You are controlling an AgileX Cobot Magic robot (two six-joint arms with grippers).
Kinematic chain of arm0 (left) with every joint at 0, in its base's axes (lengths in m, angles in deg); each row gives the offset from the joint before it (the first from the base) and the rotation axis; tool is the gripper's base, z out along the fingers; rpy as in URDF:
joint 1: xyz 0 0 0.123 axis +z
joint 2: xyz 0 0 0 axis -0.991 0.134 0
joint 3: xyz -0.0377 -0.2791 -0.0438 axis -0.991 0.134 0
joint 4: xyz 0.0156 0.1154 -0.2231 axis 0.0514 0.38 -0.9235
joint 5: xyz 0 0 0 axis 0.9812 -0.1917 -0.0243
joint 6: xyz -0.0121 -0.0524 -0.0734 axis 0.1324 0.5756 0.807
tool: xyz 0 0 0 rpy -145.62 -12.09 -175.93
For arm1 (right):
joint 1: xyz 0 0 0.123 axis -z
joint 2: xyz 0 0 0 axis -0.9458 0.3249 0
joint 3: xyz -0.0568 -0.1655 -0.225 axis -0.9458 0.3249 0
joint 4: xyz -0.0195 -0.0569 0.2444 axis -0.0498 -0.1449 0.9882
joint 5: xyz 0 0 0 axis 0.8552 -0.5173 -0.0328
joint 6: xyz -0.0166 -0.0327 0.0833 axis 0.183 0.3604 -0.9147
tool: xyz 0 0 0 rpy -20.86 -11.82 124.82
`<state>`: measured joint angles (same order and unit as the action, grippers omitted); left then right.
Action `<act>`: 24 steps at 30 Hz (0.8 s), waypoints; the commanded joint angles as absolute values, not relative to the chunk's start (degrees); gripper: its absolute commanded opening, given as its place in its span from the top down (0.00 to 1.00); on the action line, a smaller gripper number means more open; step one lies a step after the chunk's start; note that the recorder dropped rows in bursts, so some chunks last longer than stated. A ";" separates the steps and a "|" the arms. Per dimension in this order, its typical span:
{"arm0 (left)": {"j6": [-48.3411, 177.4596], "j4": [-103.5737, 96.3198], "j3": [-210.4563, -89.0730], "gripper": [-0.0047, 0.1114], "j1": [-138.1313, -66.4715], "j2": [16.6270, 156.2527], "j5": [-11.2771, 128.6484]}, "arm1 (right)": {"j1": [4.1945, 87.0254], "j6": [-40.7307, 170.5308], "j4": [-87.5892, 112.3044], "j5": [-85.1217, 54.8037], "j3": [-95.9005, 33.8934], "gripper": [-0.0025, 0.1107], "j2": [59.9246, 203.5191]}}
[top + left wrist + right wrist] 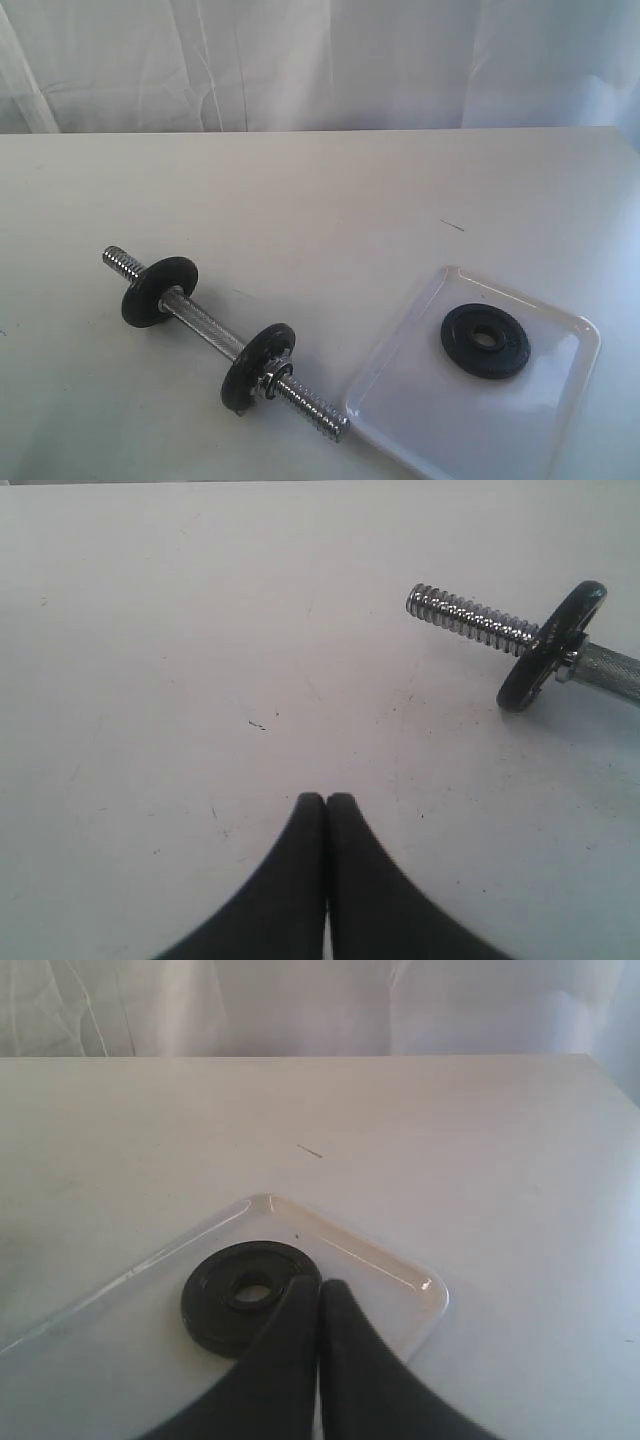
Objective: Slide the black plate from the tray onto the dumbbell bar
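Pinching the left end effector [326, 798] and the right end effector [320, 1283] closed, gripping nothing. Finding the black plate [512, 350] lying flat in the tray [420, 400], clear of the dumbbell bar [205, 333] resting on the counter [300, 200].

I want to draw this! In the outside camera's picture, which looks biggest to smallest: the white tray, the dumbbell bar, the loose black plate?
1. white tray: biggest, though the picture's edge cuts it off.
2. dumbbell bar: about as long, but thin.
3. black plate: smallest, lying inside the tray.
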<state>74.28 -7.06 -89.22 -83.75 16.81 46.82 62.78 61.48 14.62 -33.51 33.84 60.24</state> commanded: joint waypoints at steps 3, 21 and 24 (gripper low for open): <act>74.32 -7.64 -89.07 0.96 -84.20 16.63 46.66 | 62.80 61.81 14.50 -33.04 33.89 0.98 59.92; 74.35 -7.64 -89.07 0.96 -84.20 16.63 83.47 | 62.80 61.81 14.50 -33.04 33.89 0.98 59.92; 78.55 -7.64 -89.07 0.96 -84.20 16.63 93.97 | 62.80 61.81 14.50 -33.04 33.89 0.98 59.92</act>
